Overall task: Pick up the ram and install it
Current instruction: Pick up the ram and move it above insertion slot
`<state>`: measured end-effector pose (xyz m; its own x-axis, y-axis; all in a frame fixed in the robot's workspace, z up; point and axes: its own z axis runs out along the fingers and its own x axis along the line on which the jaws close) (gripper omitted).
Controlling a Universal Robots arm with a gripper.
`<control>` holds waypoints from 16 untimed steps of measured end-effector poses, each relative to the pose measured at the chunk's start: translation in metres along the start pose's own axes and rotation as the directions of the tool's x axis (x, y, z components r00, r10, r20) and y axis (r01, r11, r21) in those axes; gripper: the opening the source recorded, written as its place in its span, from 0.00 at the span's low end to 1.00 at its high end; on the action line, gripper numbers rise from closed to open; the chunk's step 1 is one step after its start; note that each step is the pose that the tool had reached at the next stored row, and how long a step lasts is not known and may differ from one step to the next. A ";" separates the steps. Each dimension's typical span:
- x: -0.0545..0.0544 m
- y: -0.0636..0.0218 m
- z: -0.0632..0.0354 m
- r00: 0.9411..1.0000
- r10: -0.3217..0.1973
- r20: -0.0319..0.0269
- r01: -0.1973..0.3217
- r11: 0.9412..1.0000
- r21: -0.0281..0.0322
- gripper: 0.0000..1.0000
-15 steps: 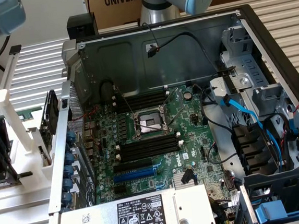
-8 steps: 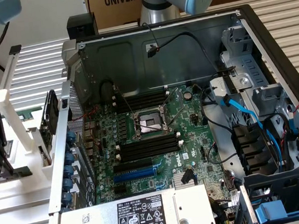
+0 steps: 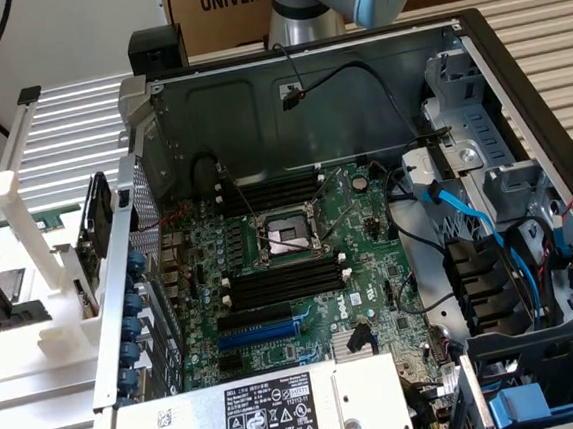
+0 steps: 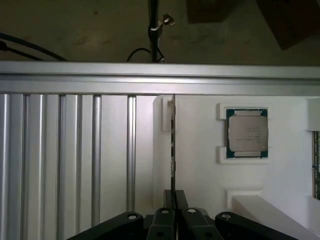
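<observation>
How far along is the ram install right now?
Done: nothing is installed; the black memory slots look empty. In hand: the gripper is shut on the ram, which stands edge-on against the white holder. Left: getting it into a slot.

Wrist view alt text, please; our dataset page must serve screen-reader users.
The gripper is closed on the thin edge of the ram, which stands on edge in a white holder. A processor chip sits in a recess on one side; ribbed metal lies on the other.
</observation>
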<state>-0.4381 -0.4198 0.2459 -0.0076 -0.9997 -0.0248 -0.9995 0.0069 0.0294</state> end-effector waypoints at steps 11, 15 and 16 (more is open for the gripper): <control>-0.001 0.0014 -0.0427 1.000 0.006 -0.002 -0.006 1.000 0.002 0.12; -0.001 0.0018 -0.0588 1.000 0.007 -0.002 -0.007 1.000 0.004 0.12; -0.002 0.0020 -0.0629 1.000 0.007 -0.002 -0.007 1.000 0.005 0.12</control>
<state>-0.4382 -0.4198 0.3088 -0.0143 -0.9996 -0.0225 -0.9996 0.0138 0.0246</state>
